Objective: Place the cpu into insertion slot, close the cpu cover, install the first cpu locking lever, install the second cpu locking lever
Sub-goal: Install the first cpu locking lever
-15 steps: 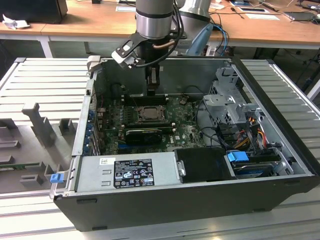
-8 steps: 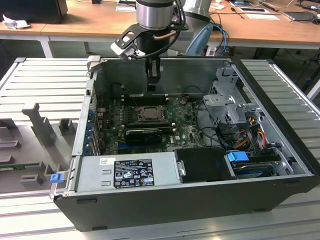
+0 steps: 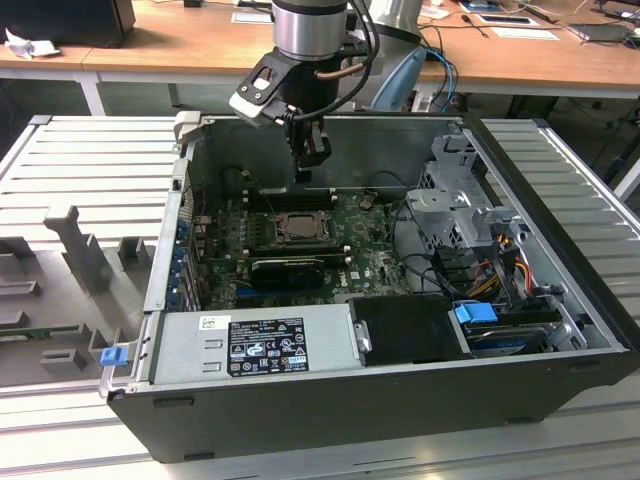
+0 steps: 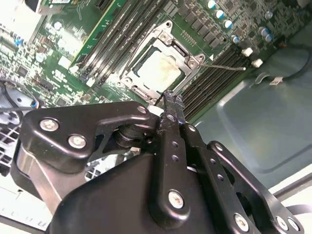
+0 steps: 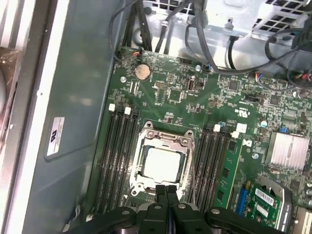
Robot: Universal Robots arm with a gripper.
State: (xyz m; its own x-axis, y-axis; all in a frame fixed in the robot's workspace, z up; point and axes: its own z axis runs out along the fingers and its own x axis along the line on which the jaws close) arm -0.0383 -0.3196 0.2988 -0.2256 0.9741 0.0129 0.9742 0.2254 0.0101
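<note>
In the open dark grey metal computer case (image 3: 330,410), on the green motherboard (image 5: 195,105), the silvery metal cpu cover frame (image 5: 163,139) is laid over the dull silver square cpu (image 5: 163,163). Just above, the black gripper (image 5: 168,191) is held closed and empty. By judgement, the thin wire lever (image 4: 225,67) could be slipped off or bent if pushed off-line

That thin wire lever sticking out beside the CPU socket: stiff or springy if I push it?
The locking lever looks like thin bare wire, so it probably flexes and springs under a push. Its shiny surface may let contact slip off. One end seems anchored beside the cpu cover, so it likely pivots rather than slides.
</note>
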